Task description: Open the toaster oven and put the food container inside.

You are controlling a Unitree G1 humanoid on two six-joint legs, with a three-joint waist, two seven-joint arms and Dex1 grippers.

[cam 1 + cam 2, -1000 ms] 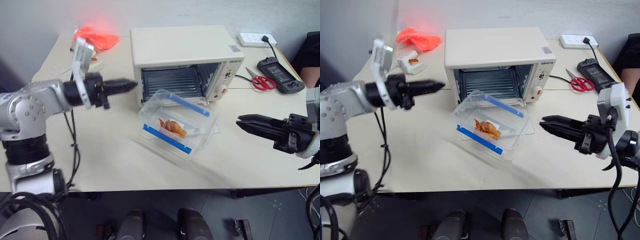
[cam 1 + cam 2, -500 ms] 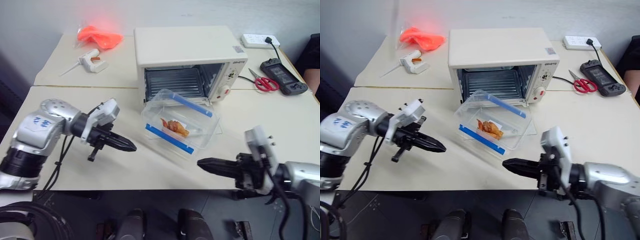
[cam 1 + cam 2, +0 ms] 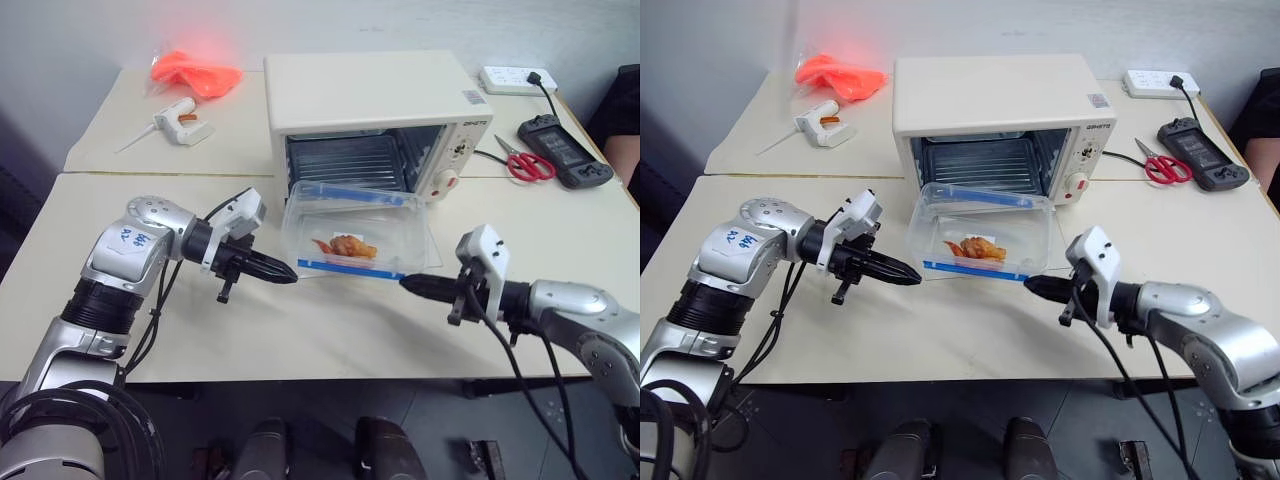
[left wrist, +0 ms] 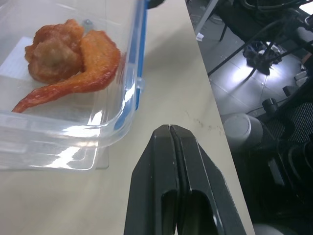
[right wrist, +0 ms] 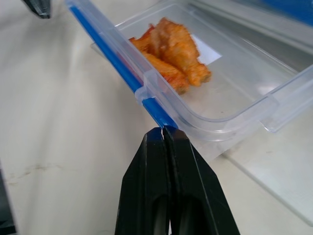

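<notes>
Both grippers — left gripper (image 3: 285,276) and right gripper (image 3: 412,284), fingers pressed together — had dropped to flank the food container (image 3: 357,238) before the open toaster oven (image 3: 372,120), indicating a push inward.

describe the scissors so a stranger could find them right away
Start at the cream toaster oven in the middle of the table. On its knob side, past the cable, the scissors lie flat beside a black handheld device. Their red handles set them apart.
</notes>
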